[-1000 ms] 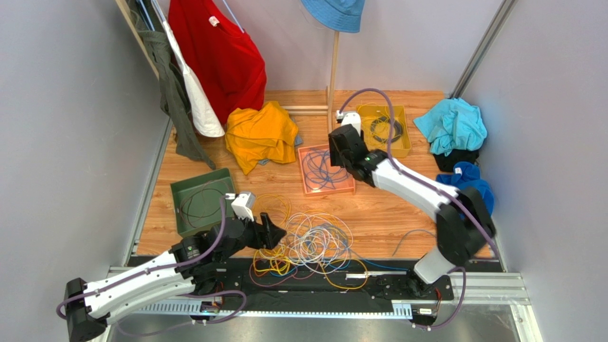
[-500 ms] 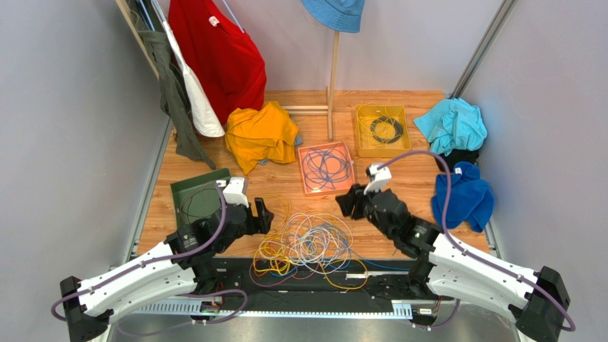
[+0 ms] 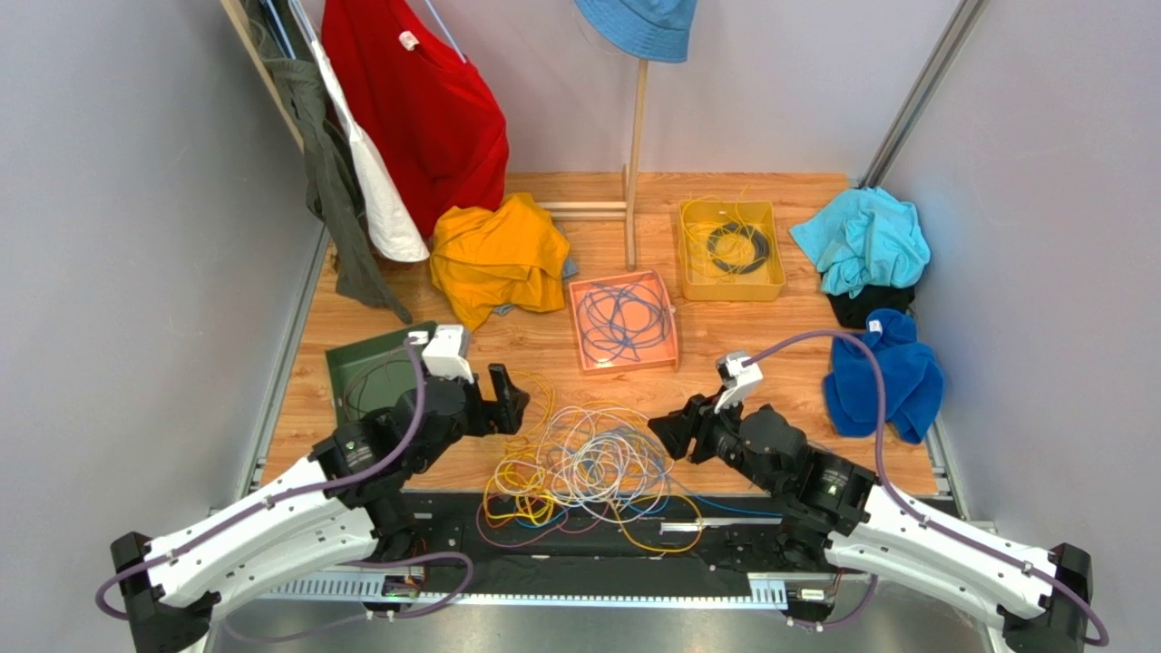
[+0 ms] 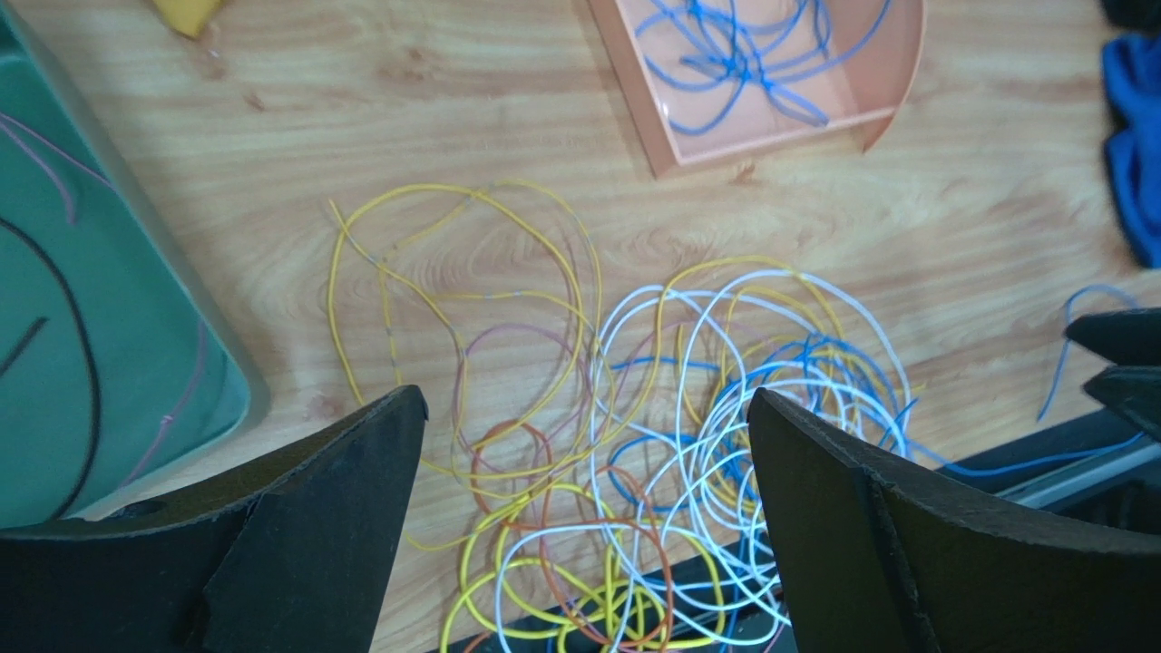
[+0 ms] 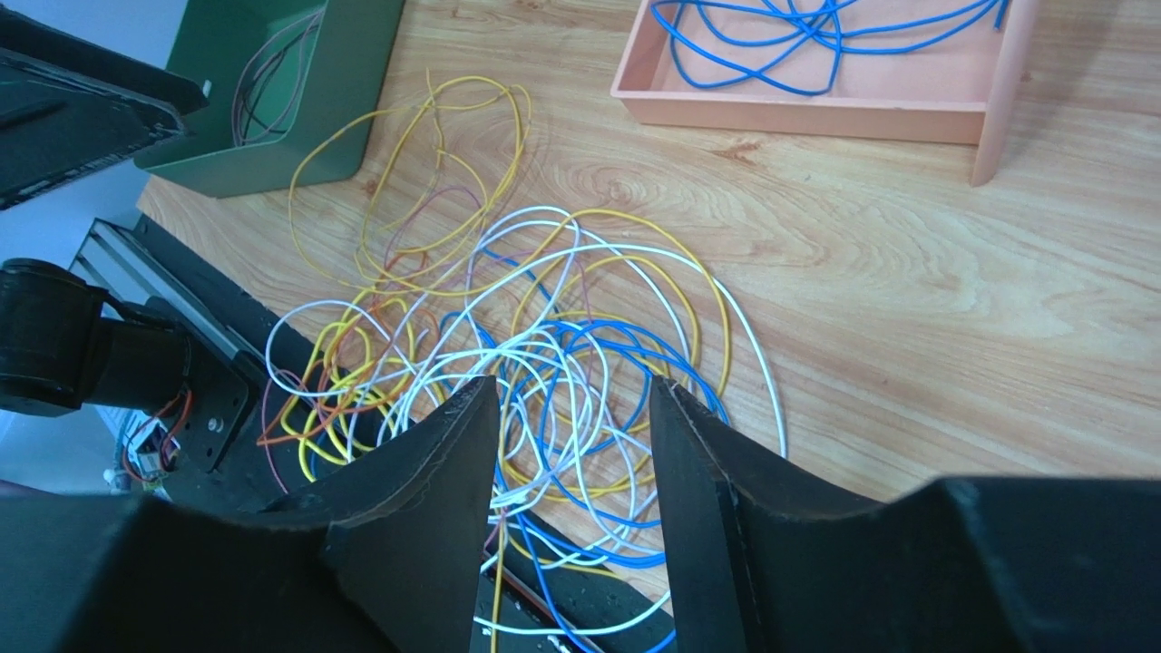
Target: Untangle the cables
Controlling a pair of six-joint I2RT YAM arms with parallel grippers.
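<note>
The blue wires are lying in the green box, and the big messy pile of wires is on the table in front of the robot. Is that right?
Not quite. The blue wires lie in the orange tray, not the green tray, as the top view shows. The big messy pile is indeed on the table in front of the robot.

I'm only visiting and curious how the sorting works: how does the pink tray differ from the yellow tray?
The pink tray holds loose blue cables; the yellow tray holds a black coil. The pink tray lies nearer the tangled pile; the yellow tray sits farther back and to the right. Both are shallow open trays on the wooden table, holding cables apart from the pile.
</note>
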